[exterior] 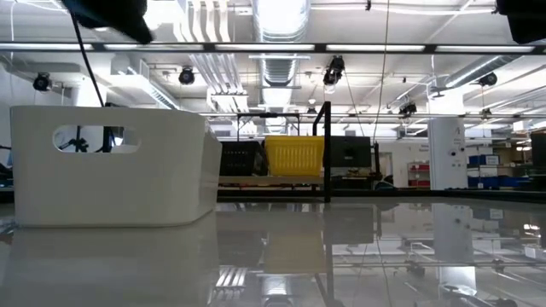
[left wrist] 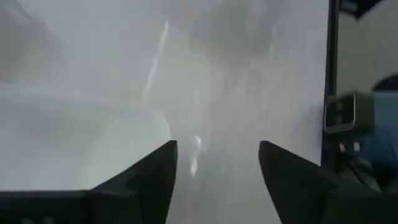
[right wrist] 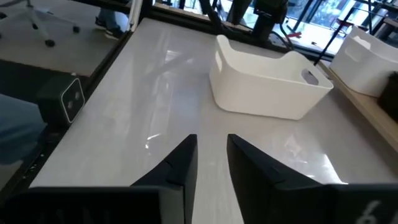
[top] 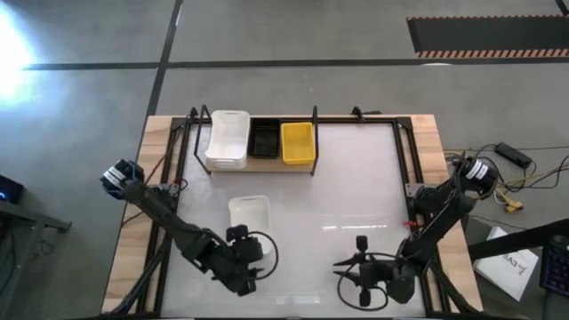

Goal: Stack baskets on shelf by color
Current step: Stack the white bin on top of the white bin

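High view: the loose white rectangular plastic basket (top: 249, 213) sits mid-table, just ahead of my left gripper (top: 248, 263), whose fingers are spread wide on nothing. My right gripper (right wrist: 211, 155) is narrowly parted, empty. The basket looks light, stiff and slick; I'd pinch a short wall at the handle cut-out.

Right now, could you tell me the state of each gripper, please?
Left gripper: open, holding nothing.
Right gripper: fingers narrowly apart, nothing between them.

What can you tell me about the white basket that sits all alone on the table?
The lone white basket looks like smooth plastic, rectangular with rounded corners and an oval handle hole in its end wall. It stands upright and empty on the glossy white table, nearer the robot than the shelf. Nothing grips or touches it.
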You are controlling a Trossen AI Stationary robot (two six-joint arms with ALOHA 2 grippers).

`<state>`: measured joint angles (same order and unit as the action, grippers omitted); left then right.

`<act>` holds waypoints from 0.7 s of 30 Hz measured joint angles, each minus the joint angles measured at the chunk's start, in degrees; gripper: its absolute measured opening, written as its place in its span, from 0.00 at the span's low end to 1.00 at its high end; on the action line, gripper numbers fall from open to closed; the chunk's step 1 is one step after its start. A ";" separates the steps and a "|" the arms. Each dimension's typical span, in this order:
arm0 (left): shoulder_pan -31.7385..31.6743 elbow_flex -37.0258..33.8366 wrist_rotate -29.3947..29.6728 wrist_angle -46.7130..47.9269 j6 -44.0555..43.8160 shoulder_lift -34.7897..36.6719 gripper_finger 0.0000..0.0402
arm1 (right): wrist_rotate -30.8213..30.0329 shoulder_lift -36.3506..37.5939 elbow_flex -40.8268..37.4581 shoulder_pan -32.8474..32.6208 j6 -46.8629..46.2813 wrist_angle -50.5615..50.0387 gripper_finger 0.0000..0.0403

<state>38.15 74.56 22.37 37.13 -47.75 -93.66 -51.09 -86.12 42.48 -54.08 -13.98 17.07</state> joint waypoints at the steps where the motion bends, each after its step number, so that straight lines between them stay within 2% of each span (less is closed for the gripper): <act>1: 0.02 -0.20 -1.16 0.04 -0.84 -0.46 0.54 | -0.02 -0.23 0.00 0.00 0.00 0.08 0.19; 14: 0.03 -2.93 0.83 0.56 -1.07 -9.42 0.54 | -0.02 -1.08 0.00 0.00 0.52 0.45 0.17; 17: 0.03 -2.95 0.87 0.96 -1.11 -10.64 0.46 | -0.02 -1.08 0.00 0.00 0.55 0.45 0.17; 21: -0.04 -2.95 0.18 1.07 -1.40 -10.76 0.29 | -0.04 -1.08 0.00 0.00 0.61 0.45 0.16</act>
<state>38.10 71.61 22.56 38.20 -49.15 -104.42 -51.13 -87.20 42.48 -54.08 -13.36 17.52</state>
